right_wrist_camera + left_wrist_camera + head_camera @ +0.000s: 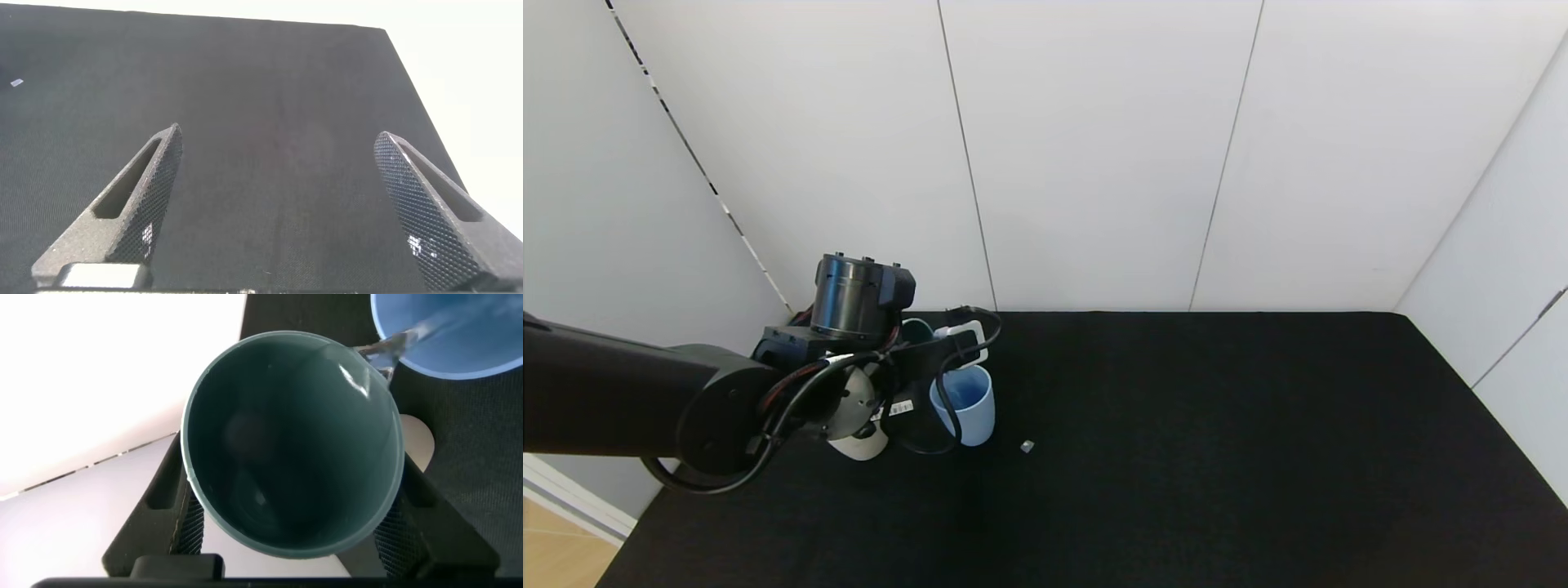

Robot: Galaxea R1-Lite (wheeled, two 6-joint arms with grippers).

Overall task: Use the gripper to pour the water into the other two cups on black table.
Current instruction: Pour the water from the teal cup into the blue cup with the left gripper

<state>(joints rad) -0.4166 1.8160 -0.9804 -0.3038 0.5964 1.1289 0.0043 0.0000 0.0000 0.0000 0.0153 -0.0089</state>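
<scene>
Teal-green tumbler [292, 441] fills my left wrist view, clamped between the fingers of my left pincer [913, 353] and tipped so its lip hangs over the light blue cup [965, 403]. A thin thread of water [392, 348] runs off that lip into the blue cup, which stands on the black surface [1176, 449] just below and ahead of the pincer. The cream cup [859, 441] stands close beside the blue one, under my wrist and mostly hidden by it; how much it holds I cannot tell. To do this pour well, I judge I should keep the grip firm and the tilt shallow, so the stream stays narrow and lands inside the blue rim rather than on the cloth. The tumbler's lip sits close to that rim, so I should take care not to bump it. I should level out before the tumbler runs dry if the cream cup needs its share. A small pale speck [1027, 446] lies on the surface to the right of the blue cup, out of my way. My right pincer [282, 204] hangs released over bare surface, well apart from the cups, holding nothing.
</scene>
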